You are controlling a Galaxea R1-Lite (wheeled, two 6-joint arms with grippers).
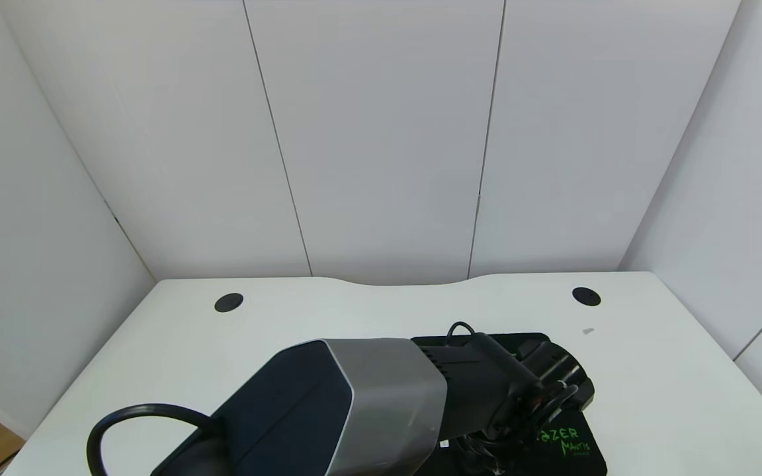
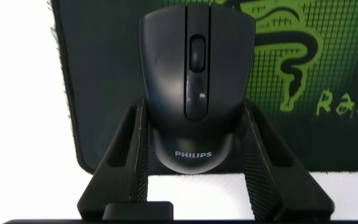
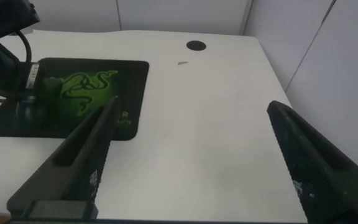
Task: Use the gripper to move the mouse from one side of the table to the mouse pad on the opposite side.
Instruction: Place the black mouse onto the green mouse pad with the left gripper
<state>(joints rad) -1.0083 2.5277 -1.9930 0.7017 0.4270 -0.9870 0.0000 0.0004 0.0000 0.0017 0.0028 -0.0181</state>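
The glossy black mouse (image 2: pixel 194 81) with "PHILIPS" lettering sits between the fingers of my left gripper (image 2: pixel 194 107), which is shut on its sides. It is over the near edge of the black mouse pad (image 2: pixel 104 74) with the green Razer logo. In the head view my left arm reaches across to the mouse pad (image 1: pixel 573 443) on the right side of the white table (image 1: pixel 652 370), and the gripper (image 1: pixel 553 390) hides the mouse. The right wrist view shows the mouse (image 3: pixel 28 109) low on the pad (image 3: pixel 126 81). My right gripper (image 3: pixel 192 104) is open and empty above bare table to the right of the pad.
Two round black grommets (image 1: pixel 229 303) (image 1: pixel 586 296) sit near the curved far edge. White walls close in behind and on both sides. A small dark speck (image 1: pixel 588 330) lies by the right grommet. The table's left half shows bare white surface.
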